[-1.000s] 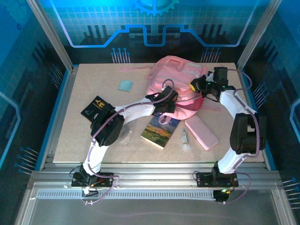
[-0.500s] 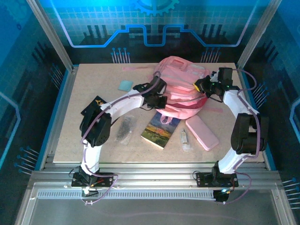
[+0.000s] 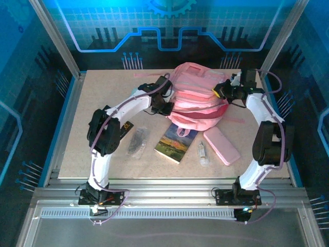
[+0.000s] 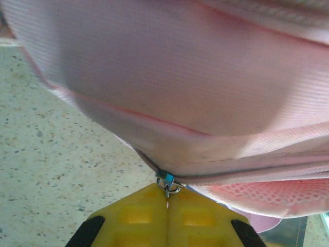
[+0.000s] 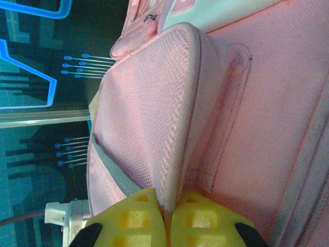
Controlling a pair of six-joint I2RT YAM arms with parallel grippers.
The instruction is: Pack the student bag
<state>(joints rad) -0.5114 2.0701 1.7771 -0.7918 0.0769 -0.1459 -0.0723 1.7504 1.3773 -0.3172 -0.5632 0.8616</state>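
The student bag (image 3: 198,95), a soft pink backpack, lies at the back middle of the table. My left gripper (image 3: 168,105) is at its left side, shut on a small metal zip pull (image 4: 167,184) at the bag's (image 4: 180,77) lower seam, with the yellow fingers (image 4: 133,216) pressed together. On the bag's right side my right gripper (image 3: 222,91) is shut on a fold of pink mesh fabric (image 5: 175,128), holding that edge up. The inside of the bag is hidden.
In front of the bag lie a landscape-cover book (image 3: 176,143), a flat pink pencil case (image 3: 221,145) and a small clear item (image 3: 203,153). A dark bundle (image 3: 138,140) and a black card (image 3: 126,125) sit under the left arm. Metal frame posts stand at the table's corners.
My left gripper has swung from the bag's front round to its left side and farther back, taking the zip pull along. The right gripper has shifted slightly to the right, keeping its hold.
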